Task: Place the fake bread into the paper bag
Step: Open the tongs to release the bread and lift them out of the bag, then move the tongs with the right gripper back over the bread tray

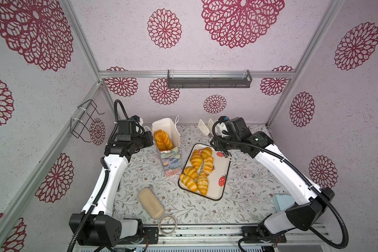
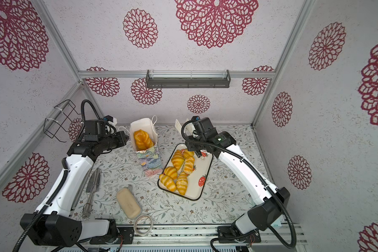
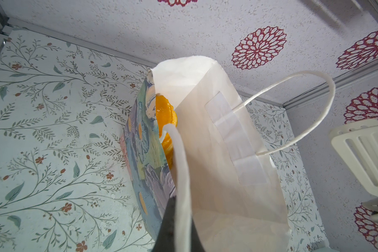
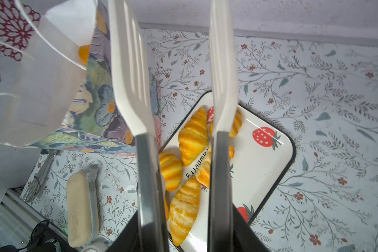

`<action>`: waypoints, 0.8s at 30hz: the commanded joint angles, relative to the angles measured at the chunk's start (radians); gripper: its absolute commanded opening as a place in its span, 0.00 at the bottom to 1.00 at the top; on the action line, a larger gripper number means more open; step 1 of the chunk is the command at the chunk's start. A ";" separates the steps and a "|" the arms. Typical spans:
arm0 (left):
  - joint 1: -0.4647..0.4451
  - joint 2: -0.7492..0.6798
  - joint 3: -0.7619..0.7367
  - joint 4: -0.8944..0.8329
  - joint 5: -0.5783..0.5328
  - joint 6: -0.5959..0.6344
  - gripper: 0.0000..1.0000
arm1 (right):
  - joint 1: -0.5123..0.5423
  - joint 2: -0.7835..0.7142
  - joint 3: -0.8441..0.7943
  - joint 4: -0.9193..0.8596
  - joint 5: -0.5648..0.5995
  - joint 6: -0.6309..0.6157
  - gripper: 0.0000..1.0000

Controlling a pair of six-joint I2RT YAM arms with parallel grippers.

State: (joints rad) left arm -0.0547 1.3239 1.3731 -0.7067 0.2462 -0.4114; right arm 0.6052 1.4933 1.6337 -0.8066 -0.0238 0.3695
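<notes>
Right of the bag (image 1: 172,162), croissants (image 1: 196,172) lie on the tray (image 1: 224,172). Above them your right gripper (image 4: 186,233) clamps the tongs (image 4: 129,87), whose blades are apart and empty. Your left gripper (image 1: 151,142) is pinched fully closed on the bag's handle (image 3: 181,174). The loaf (image 1: 162,139) stands inside the bag.

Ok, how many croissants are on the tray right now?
6 croissants, all on the tray: three at its far end, three at its near end. Any beneath the pile would be hidden.
</notes>
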 commanded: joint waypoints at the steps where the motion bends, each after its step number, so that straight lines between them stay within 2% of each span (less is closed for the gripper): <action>1: -0.005 -0.033 -0.015 0.026 -0.014 0.014 0.00 | -0.027 -0.059 -0.035 0.064 -0.037 0.051 0.49; 10: -0.006 -0.049 -0.032 0.037 -0.018 0.017 0.00 | -0.089 -0.080 -0.199 0.122 -0.097 0.111 0.50; 24: -0.003 -0.061 -0.045 0.041 -0.019 0.017 0.00 | -0.099 -0.087 -0.336 0.138 -0.134 0.187 0.54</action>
State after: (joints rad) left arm -0.0547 1.2903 1.3415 -0.6918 0.2302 -0.4072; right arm 0.5110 1.4483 1.3048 -0.7033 -0.1387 0.5190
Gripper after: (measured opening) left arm 0.043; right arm 0.544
